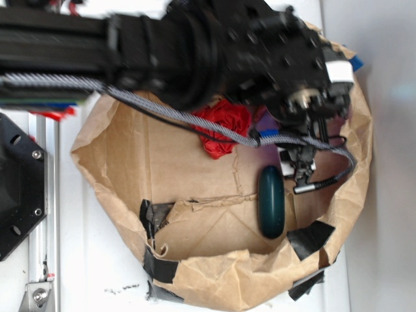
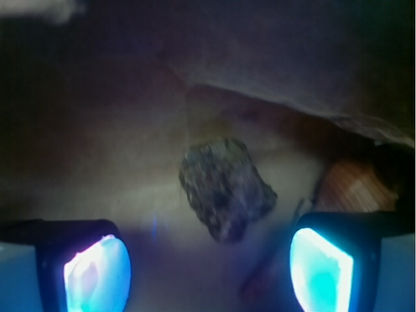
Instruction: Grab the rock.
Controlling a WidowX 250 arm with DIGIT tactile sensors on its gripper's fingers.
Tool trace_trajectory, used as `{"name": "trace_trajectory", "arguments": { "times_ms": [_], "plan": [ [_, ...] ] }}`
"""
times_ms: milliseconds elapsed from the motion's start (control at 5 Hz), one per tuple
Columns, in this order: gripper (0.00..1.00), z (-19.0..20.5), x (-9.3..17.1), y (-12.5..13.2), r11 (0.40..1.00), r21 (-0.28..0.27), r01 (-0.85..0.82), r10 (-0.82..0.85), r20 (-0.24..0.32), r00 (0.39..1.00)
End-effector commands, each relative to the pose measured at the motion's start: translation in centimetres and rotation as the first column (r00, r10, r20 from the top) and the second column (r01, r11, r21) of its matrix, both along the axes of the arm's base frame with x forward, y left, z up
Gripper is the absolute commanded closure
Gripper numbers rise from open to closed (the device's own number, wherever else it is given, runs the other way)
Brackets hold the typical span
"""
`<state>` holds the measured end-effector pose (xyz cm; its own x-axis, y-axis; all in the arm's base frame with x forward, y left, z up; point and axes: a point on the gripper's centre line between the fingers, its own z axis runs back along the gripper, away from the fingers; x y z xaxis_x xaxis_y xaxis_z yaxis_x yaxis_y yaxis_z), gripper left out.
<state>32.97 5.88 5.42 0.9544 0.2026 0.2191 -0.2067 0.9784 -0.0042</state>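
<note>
In the wrist view the rock (image 2: 226, 188), a lumpy stone mottled dark brown and grey, lies on brown paper just ahead of my gripper (image 2: 209, 273). My two glowing blue pads (image 2: 97, 273) stand wide apart at the lower corners with nothing between them, so the gripper is open. The rock sits beyond the fingertips, a little right of centre, untouched. In the exterior view my gripper (image 1: 300, 170) reaches down into the right side of the paper nest (image 1: 130, 162), and the arm hides the rock.
A tan-orange seashell (image 2: 354, 185) lies close to the right of the rock. A dark teal oval object (image 1: 272, 201) and a red cloth (image 1: 224, 127) rest inside the nest. Raised crumpled paper walls with black tape patches (image 1: 311, 238) ring the area.
</note>
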Motion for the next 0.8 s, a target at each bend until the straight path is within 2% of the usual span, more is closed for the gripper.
{"name": "trace_trajectory", "arguments": {
  "times_ms": [0,400,600],
  "plan": [
    [0.00,1.45,1.53,-0.19,0.998,0.066,0.021,-0.027,0.093,0.995],
    [0.00,1.06,1.46,-0.08,0.986,0.156,0.054,-0.076,0.141,0.987],
    [0.00,1.01,1.29,-0.04,0.981,0.181,0.074,-0.102,0.151,0.983]
  ]
}}
